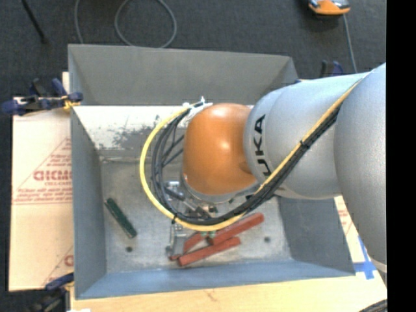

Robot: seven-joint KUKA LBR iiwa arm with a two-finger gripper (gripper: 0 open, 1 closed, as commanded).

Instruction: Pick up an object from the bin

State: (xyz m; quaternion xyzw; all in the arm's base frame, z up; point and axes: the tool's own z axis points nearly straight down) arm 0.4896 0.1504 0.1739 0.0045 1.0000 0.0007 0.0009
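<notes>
Grey metal bin [88, 174], floor mostly bare; arm [312, 142] reaches in from the right, its orange wrist cover [214, 148] over the middle; claw [175, 242] sits low near the front wall, at the left end of three red-brown sticks [211, 249]; released or clenched, cannot tell. Judgement: the step in hand is the grasp at these sticks; best to straddle one stick across its narrow width, clear of its neighbours, then lift straight up. Sticks long, slim, lying close side by side, slanting up to the right; dark green stick [121, 217] well apart, left.
</notes>
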